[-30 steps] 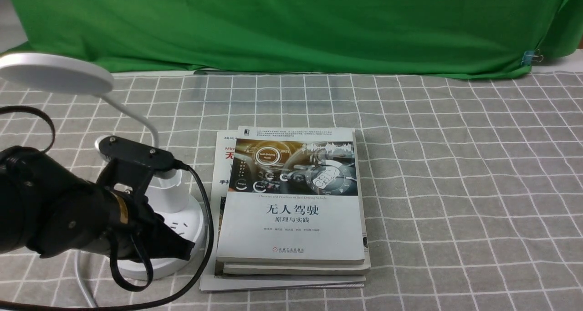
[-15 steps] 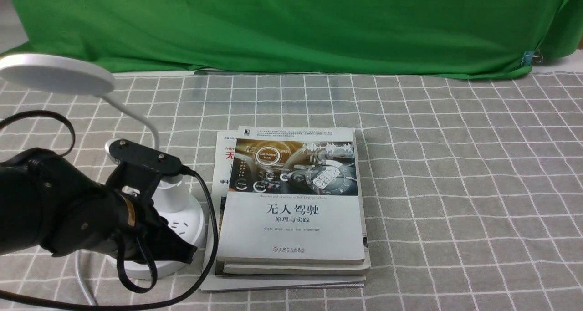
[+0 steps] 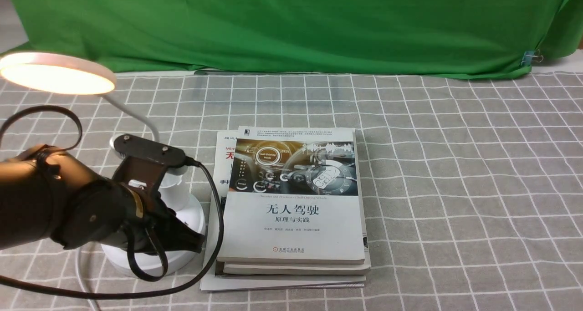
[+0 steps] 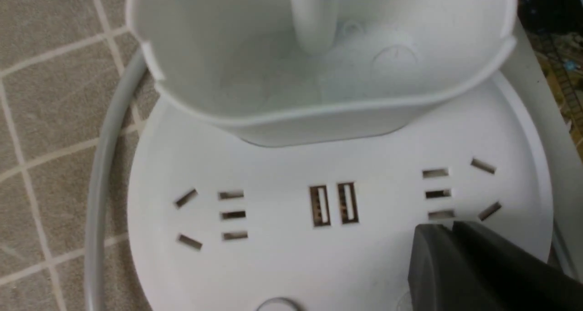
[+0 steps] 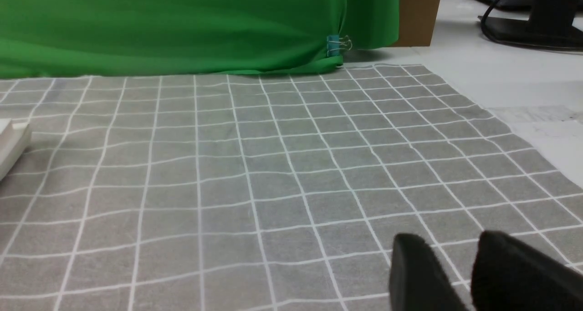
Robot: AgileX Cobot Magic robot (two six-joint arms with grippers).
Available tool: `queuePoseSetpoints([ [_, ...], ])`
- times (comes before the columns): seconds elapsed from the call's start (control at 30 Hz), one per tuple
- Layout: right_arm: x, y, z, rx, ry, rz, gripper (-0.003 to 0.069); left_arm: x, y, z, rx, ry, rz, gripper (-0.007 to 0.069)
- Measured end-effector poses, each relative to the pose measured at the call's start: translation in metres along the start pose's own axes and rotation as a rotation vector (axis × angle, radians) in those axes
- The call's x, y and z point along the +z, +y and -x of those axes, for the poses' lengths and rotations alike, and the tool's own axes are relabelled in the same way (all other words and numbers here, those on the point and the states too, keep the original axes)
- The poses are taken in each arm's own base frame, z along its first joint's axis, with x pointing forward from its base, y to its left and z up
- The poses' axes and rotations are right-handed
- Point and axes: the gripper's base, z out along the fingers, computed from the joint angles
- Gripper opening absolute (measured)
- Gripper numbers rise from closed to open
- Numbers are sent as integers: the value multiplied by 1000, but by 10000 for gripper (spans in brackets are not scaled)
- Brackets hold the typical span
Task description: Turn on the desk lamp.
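As the front view shows, the left gripper (image 3: 184, 243) rests on the near rim of the white plastic desk lamp (image 3: 193, 213), its dark fingers pressed together and grasping nothing; the lamp stands at the table's left, just beside a stack of paperback books (image 3: 294, 201) on the grey checked cloth (image 3: 455, 165); its thin bendy neck (image 3: 145, 119) rises from the small cup holder (image 3: 176, 190) and arcs up and leftward; the flat round disc head (image 3: 57, 76) lies nearly level, its lit face downward, glowing warm.

Left wrist view: the left gripper (image 4: 448, 229) is clenched, only a seam showing between its fingers (image 4: 483, 265); the tip touches the round base (image 4: 282, 261) just beside a three-slot socket (image 4: 437, 192); twin USB ports (image 4: 332, 204) sit mid-base; a white cable (image 4: 102, 165) curves around the base's edge.

Right wrist view: the right gripper (image 5: 451, 245) hovers over the cloth, well apart from the books; its fingers are parted by a narrow gap and empty; a green backdrop cloth (image 5: 182, 24) hangs beyond.
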Motion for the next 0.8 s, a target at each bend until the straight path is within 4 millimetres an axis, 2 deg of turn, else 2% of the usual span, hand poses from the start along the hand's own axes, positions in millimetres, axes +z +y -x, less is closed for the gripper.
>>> queuePoseSetpoints([
  [0.17, 0, 0, 0, 0, 0, 0, 245, -12, 1, -1, -15, -19, -2, 18],
  [0.37, 0, 0, 0, 0, 0, 0, 245, -48, 2, 0, -19, -153, -12, 18],
  [0.4, 0, 0, 0, 0, 0, 0, 245, -58, 2, -6, -40, -189, -24, 18],
  [0.5, 0, 0, 0, 0, 0, 0, 245, -68, 1, -21, -73, -219, -42, 18],
  [0.67, 0, 0, 0, 0, 0, 0, 245, -88, 0, -72, -152, -292, -87, 18],
  [0.8, 0, 0, 0, 0, 0, 0, 245, -105, 0, -90, -173, -399, -105, 18],
])
